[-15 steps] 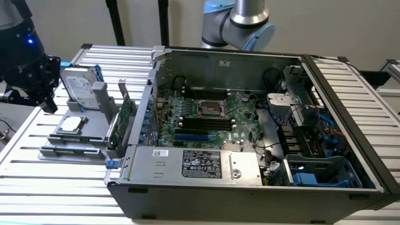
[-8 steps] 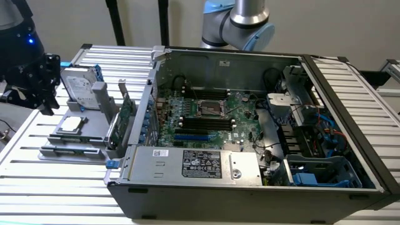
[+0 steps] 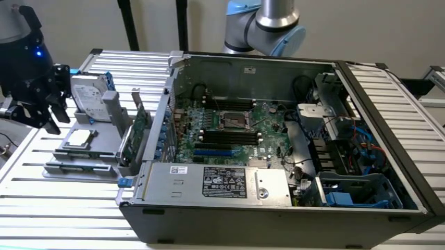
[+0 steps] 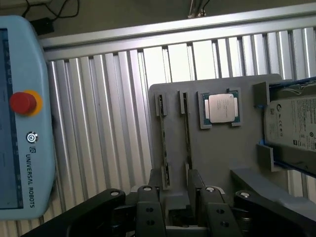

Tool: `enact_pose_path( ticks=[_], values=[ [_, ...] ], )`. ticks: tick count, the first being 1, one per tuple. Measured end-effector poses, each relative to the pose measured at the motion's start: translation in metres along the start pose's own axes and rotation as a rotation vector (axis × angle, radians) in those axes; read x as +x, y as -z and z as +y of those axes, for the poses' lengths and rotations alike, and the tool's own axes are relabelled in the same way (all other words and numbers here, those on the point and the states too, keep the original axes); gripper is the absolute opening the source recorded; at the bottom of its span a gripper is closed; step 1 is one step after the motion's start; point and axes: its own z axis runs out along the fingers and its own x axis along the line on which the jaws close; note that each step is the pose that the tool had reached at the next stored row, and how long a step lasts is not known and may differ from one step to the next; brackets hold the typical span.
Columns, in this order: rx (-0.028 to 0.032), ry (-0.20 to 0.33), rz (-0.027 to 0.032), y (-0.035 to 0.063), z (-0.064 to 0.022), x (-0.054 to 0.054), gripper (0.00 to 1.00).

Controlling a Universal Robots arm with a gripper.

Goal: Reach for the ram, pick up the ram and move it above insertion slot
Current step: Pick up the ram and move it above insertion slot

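Hovering spread and empty at the exterior view's left, the gripper [image 3: 35, 114] sits above the grey tray [image 4: 217, 163] where the ram [image 4: 163, 140] stands on edge; judged light, stiff, fragile, best pinched across its flat faces.

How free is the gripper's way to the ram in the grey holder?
Probably yes: the gripper hangs over the holder with fingers open, and the ram stands on edge there, uncovered, beside a second stick.

Black gripper [image 3: 35, 117] — blue light; silver, pale-blue arm [image 3: 268, 26].
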Motion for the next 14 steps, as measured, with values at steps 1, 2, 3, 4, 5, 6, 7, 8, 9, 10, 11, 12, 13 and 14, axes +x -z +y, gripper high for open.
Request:
enact_pose_path(
  ticks=[1, 2, 3, 4, 5, 6, 7, 8, 9, 10, 11, 12, 13, 14],
  values=[
    [0.0000, 0.000, 0.0000, -0.0018, -0.0001, 0.000, 0.36],
    [-0.0001, 0.000, 0.0002, -0.0037, -0.0001, 0.000, 0.36],
    [-0.0001, 0.000, 0.0001, -0.0055, -0.0002, 0.000, 0.36],
    [-0.0001, 0.000, 0.0001, -0.0073, -0.0003, 0.000, 0.36],
    [0.0000, 0.000, 0.0000, -0.0092, -0.0003, 0.000, 0.36],
    [-0.0001, 0.000, 0.0001, -0.0109, -0.0005, 0.000, 0.36],
    [0.0000, 0.000, 0.0000, -0.0127, -0.0006, 0.000, 0.36],
    [0.0000, 0.000, 0.0000, -0.0145, -0.0007, 0.000, 0.36],
    [-0.0001, 0.000, 0.0001, -0.0165, -0.0008, 0.000, 0.36],
    [-0.0001, 0.000, 0.0000, -0.0183, -0.0009, 0.001, 0.36],
    [0.0000, 0.000, 0.0000, -0.0201, -0.0010, 0.001, 0.36],
    [-0.0001, 0.000, 0.0001, -0.0219, -0.0011, 0.001, 0.36],
    [-0.0001, 0.000, 0.0001, -0.0236, -0.0012, 0.001, 0.36],
    [-0.0001, 0.000, 0.0001, -0.0254, -0.0013, 0.001, 0.36]
  ],
)
